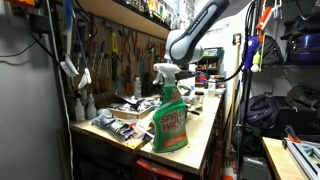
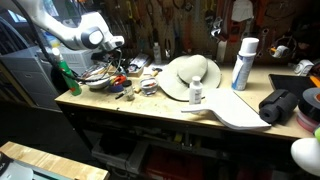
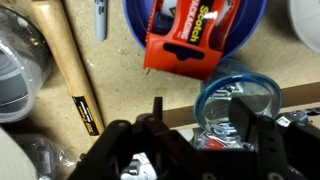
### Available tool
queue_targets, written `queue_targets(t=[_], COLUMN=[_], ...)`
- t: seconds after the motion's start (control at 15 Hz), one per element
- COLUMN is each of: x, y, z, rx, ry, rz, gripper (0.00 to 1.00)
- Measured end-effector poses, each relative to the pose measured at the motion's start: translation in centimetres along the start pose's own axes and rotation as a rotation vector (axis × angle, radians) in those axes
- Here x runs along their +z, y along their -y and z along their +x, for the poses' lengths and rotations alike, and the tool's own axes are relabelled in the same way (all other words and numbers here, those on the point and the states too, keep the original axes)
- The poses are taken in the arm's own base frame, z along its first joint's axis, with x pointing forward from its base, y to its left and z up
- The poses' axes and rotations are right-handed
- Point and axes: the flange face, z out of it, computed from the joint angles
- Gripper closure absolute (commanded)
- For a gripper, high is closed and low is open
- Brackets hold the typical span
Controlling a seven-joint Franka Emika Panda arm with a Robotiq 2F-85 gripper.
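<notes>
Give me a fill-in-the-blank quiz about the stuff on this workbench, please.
The red tape dispenser bears the brand name ____. It lies in a bowl coloured ____. Beside the bowl lies a long handle made of ____. In an exterior view, the spray bottle nearest the camera is coloured ____.
Missing words: Scotch; blue; wood; green.

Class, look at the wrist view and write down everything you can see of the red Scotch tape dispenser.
The red tape dispenser looks like glossy plastic and carries dark "Scotch" lettering. Its top is cut off by the edge of the wrist view. It lies tilted, with one pointed corner aimed toward the lower left. It rests in a blue round container, and its lower edge covers the container's near rim. A wooden handle lies apart from it to the left. The gripper is close by but does not touch it.
</notes>
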Motion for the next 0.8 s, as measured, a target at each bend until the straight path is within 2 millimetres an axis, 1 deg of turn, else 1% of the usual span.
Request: queue_targets(t=[0.13,0.2,0.27,0.4,0.47,0.53,0.6,0.73,0.8], x=[0.6,0.9,1.2,1.5,1.6,1.7,1.8,2.0,2.1], y=[0.1,0.2,0.3,0.4,0.4,0.4,0.4,0.4,0.4], z=[0.0,0.0,0.0,0.0,0.1,0.2,0.3,0.5,0.5], rx=[0.011,0.016,0.019,0.023,0.024,0.025,0.026,0.03,0.032], ry=[0.009,0.013,0.017,0.021,0.021,0.02,0.02,0.021,0.022], rz=[0.007,0.012,0.015,0.018,0.019,0.02,0.02,0.022,0.023], gripper=[0.57,0.53,0.54,0.53,0.55,0.61,0.75,0.88,0.91])
